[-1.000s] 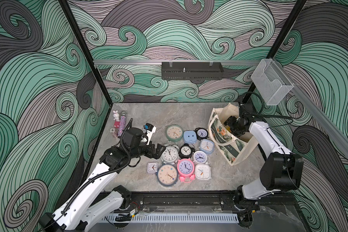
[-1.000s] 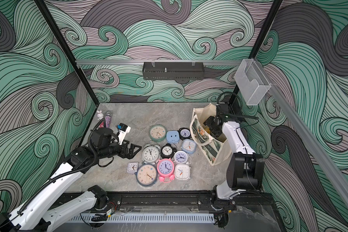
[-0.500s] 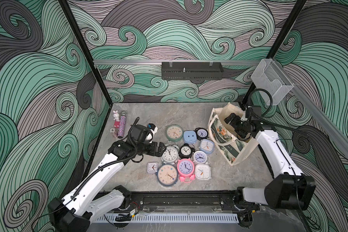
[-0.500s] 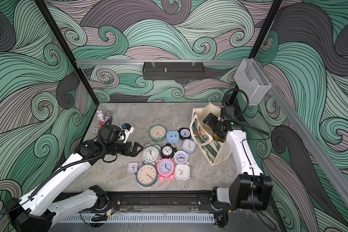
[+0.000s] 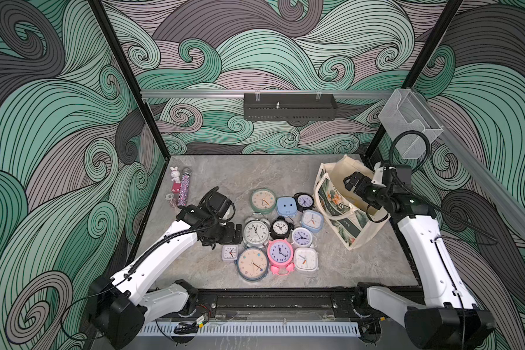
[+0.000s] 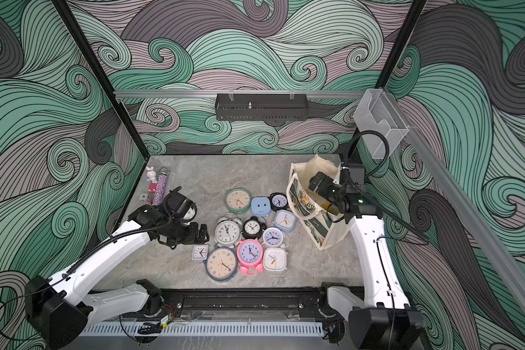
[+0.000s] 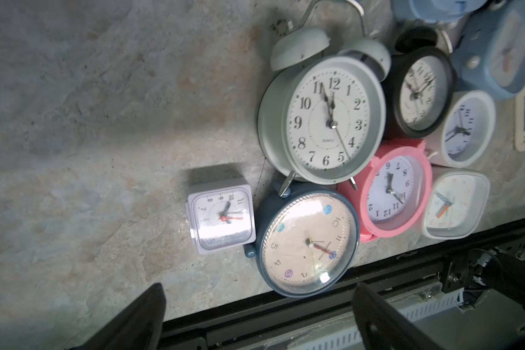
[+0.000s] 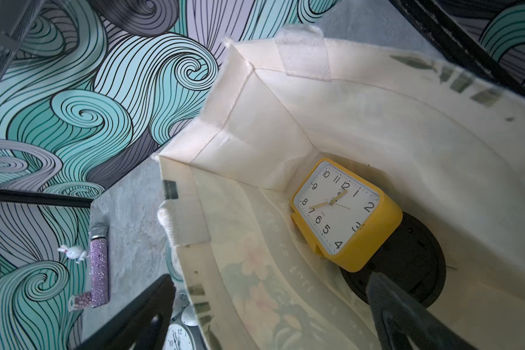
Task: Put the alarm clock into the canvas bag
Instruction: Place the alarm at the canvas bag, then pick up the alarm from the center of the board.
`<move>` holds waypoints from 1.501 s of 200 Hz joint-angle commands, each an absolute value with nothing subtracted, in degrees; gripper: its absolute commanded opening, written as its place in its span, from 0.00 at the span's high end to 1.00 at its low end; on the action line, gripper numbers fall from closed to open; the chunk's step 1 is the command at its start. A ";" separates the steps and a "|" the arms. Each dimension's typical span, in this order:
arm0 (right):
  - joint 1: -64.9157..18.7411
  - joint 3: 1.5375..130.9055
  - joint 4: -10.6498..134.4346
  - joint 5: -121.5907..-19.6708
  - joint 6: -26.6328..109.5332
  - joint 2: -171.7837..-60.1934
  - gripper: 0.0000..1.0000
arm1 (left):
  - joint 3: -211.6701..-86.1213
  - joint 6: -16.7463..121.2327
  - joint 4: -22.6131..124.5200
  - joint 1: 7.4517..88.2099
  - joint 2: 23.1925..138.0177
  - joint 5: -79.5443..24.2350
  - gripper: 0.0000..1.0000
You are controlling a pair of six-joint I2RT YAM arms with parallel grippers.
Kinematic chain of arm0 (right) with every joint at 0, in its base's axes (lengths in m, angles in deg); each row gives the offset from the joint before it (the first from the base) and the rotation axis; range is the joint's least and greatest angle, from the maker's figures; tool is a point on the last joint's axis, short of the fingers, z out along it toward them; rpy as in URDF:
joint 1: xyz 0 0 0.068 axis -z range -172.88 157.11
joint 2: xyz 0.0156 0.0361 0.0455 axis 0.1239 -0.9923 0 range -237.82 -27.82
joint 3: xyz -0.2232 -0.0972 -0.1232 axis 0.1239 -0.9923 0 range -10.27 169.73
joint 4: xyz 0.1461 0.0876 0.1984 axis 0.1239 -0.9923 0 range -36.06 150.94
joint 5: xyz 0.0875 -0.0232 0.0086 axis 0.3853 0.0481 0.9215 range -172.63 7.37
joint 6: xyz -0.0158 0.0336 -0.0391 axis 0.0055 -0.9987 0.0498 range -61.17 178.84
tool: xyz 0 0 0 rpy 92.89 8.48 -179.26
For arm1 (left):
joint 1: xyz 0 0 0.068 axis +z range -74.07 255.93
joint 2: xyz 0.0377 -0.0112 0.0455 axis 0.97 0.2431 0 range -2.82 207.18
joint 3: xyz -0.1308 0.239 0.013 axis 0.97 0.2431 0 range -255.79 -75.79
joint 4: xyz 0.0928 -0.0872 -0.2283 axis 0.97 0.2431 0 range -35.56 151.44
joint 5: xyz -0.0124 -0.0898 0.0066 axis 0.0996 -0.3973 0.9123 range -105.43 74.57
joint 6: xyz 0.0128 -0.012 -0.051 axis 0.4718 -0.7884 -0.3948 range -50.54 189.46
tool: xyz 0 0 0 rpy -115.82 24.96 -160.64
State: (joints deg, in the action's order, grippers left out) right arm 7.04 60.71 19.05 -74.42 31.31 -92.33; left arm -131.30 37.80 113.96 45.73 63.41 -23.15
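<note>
Left fingers: the left gripper (image 5: pixel 236 234) has its fingers (image 7: pixel 140 315) wide apart with nothing between them, low over the bare worktop (image 5: pixel 225 169).
Left arm pose: stretched out from the near rail, wrist bent so the fingers point nearly straight down beside the clock cluster.
Nearest clock: the twin-bell clock (image 5: pixel 256 231) lies face up just beside the fingertips. They do not touch its rim.
Its long axis: bells to feet, which looks crosswise to the way the fingers point.
Other candidates: the small square clock (image 7: pixel 222 216) sits just to the rail side of the fingers, touching the dark-rimmed clock (image 7: pixel 308 245). The pink clock (image 5: pixel 280 251) lies further beyond.
Nearer arm: the left, by a wide margin. A pick here likely falls to it.
Bag: the canvas bag (image 5: pixel 343 221) stands open, well beyond the left fingers, past the whole cluster.
In the bag: the yellow alarm clock (image 8: pixel 343 209) lies face up at the bottom, resting on a black round object (image 8: pixel 406 272).
Right fingers: the right gripper (image 5: pixel 350 181) is spread apart and empty, hanging at the bag mouth above that clock.
Right arm pose: raised high, forearm steep, wrist tipped down into the opening.
</note>
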 commanded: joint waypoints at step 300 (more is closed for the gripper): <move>-29.66 65.94 20.31 -69.94 46.77 -102.36 0.00 | -124.28 28.59 102.16 45.41 82.61 -17.52 0.44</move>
State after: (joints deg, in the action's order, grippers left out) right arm -29.33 67.01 18.88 -70.14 47.59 -102.39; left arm -122.90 29.30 100.26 45.73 85.03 -21.16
